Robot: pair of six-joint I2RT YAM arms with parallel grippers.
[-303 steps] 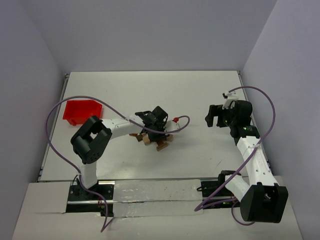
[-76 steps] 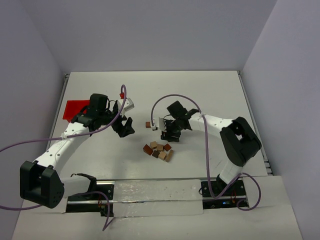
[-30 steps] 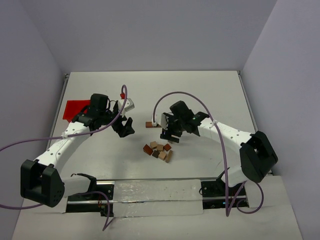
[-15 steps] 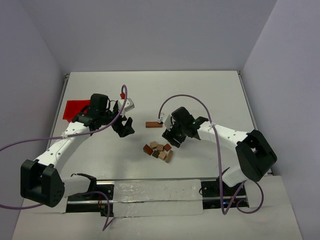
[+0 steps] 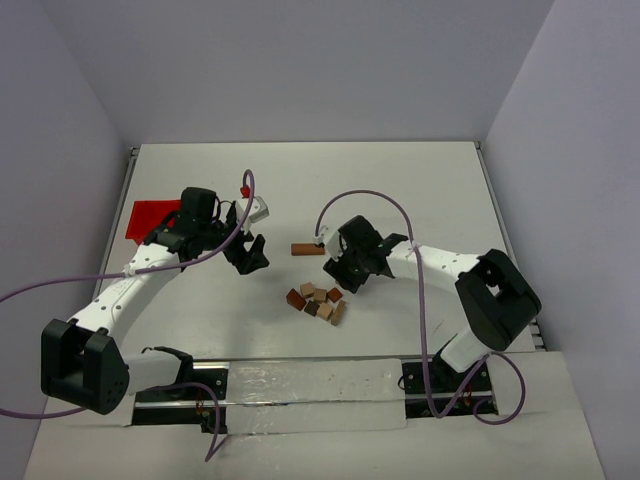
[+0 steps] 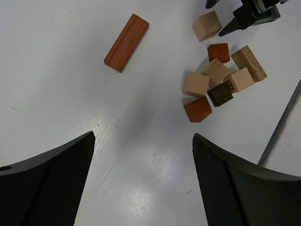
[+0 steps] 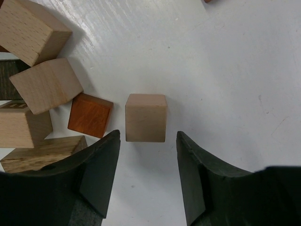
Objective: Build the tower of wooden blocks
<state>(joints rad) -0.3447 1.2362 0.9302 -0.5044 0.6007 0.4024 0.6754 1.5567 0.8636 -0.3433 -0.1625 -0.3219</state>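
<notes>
No wood block tower is in view; the wood blocks (image 5: 317, 301) lie loose in a small cluster on the white table. A reddish-brown bar (image 5: 307, 249) lies apart, behind them. My right gripper (image 7: 148, 135) is down at the cluster's right edge. Its jaws stand open and narrow on either side of a tan cube (image 7: 146, 117), with a gap at each side. An orange-brown cube (image 7: 90, 115) sits just left of it. My left gripper (image 6: 142, 136) hovers wide open over bare table, with the bar (image 6: 126, 42) and the cluster (image 6: 214, 84) ahead of it.
A red bin (image 5: 158, 220) stands at the far left behind my left arm. A purple cable (image 5: 370, 197) arcs over the right arm, and the table's front edge crosses the left wrist view at the right.
My right gripper has moved only slightly. The left arm has not moved.
</notes>
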